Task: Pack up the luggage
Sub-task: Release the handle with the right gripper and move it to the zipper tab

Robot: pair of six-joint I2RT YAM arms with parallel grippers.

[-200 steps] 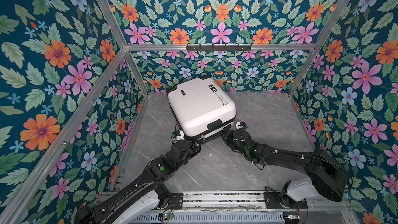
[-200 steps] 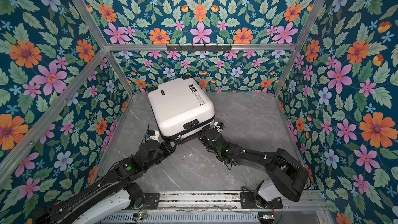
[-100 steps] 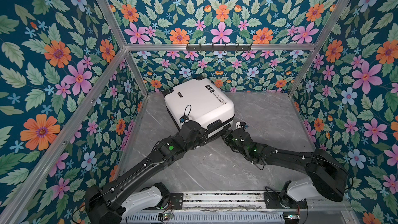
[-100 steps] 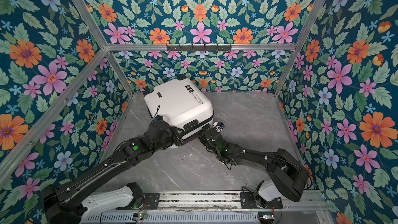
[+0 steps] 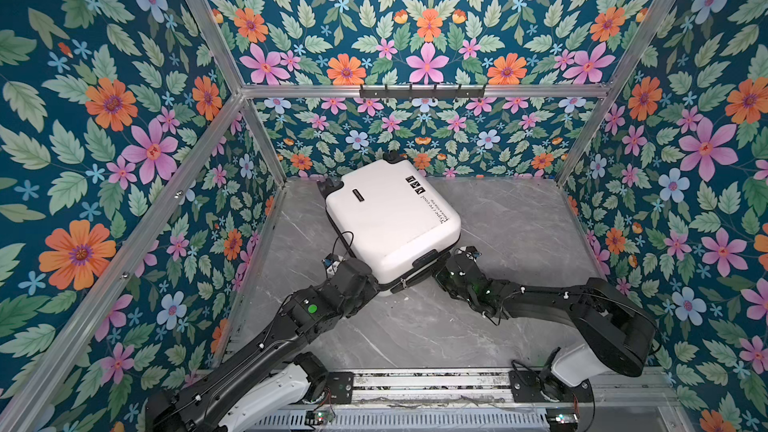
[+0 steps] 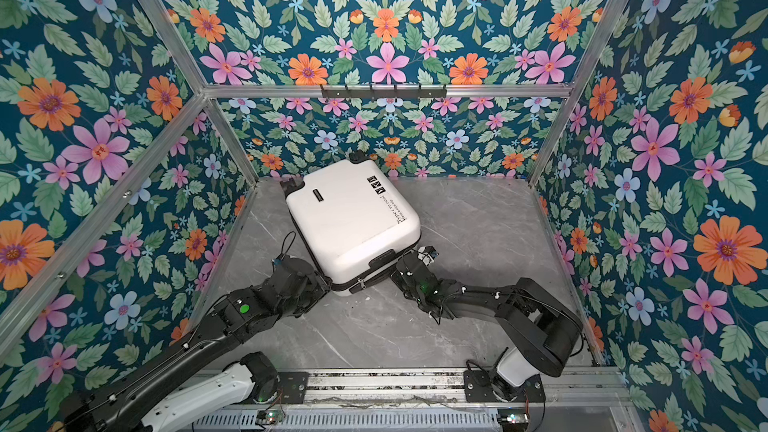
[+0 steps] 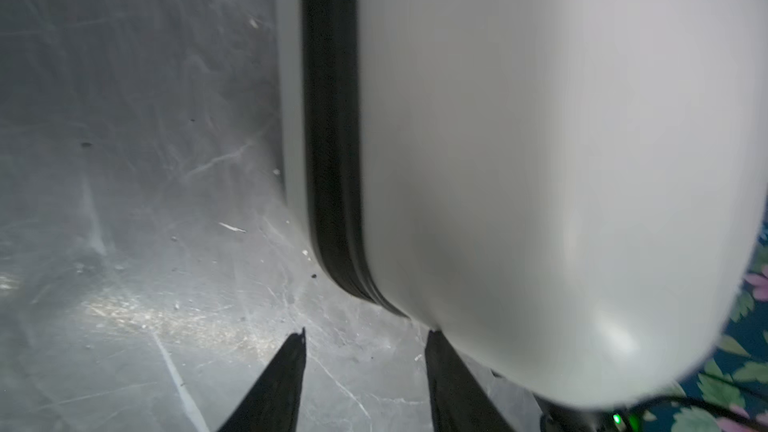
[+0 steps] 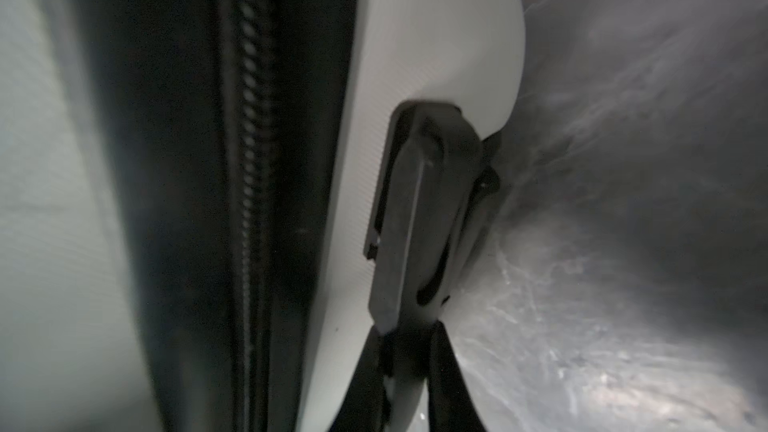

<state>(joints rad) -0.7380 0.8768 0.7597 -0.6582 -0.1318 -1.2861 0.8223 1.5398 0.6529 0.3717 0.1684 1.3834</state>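
Black arms [image 5: 257, 351], white bases [image 5: 270, 392], possibly green LEDs [image 5: 311, 308]

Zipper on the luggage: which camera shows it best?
Right wrist view: the zipper teeth show close up. Left wrist view gives only a blurred black band; both top views, a thin seam low on the luggage.

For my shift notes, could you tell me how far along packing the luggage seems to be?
Done: the luggage lies closed on the table, its zipper meshed where the right wrist view shows it. In hand: the right end effector pinches a black fitting on it; the left end effector is open at a corner. Remaining: perhaps finishing the zipper.
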